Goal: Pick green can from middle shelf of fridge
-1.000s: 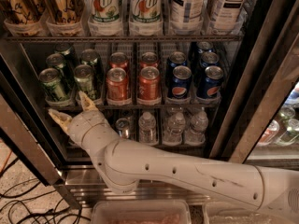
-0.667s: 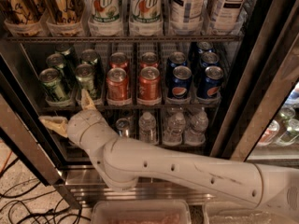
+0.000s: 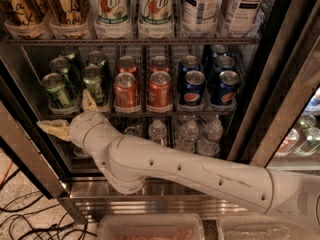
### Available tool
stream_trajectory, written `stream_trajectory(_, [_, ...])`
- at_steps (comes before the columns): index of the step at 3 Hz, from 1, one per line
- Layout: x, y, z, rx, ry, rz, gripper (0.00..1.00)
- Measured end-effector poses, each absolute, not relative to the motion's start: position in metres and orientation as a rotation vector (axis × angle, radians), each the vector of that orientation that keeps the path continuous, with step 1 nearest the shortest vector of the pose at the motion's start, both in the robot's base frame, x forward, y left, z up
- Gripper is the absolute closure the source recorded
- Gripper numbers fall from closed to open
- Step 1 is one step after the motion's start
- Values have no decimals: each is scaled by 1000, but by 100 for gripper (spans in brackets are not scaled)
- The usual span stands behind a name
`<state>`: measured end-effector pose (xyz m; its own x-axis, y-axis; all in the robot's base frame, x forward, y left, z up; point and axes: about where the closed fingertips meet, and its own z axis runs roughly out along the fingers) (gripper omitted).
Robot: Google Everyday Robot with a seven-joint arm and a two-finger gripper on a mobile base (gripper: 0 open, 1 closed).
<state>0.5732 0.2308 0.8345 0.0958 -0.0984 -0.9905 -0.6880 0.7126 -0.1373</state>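
The fridge [image 3: 280, 84] stands open in front of me with a dark interior. On the middle shelf [image 3: 140, 113], clear trays hold green cans on the left, red-orange cans [image 3: 126, 90] in the middle and dark blue cans [image 3: 193, 87] on the right. The front green cans are at the far left [image 3: 56, 90] and just right of it [image 3: 93, 84]. My gripper [image 3: 71, 115] is open and empty at the shelf's front edge, just below these two cans. One finger [image 3: 89, 102] points up between them. The other finger [image 3: 54, 129] points left below the shelf.
Tall bottles [image 3: 156, 6] fill the rack above. Small water bottles [image 3: 189, 134] stand on the rack below, behind my white arm [image 3: 200, 176]. The steel door frame [image 3: 25, 159] slants at the left. Cables [image 3: 30, 219] lie on the floor, and clear bins [image 3: 150, 229] sit at the bottom.
The gripper's left finger has swung a little down and to the left, so the fingers are spread wider. The arm has barely moved and the right-hand front green can has shifted slightly right.
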Motion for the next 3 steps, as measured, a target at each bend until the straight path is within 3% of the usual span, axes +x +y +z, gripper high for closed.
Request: stream_trajectory(3, [614, 262, 840, -748, 1377, 553, 21])
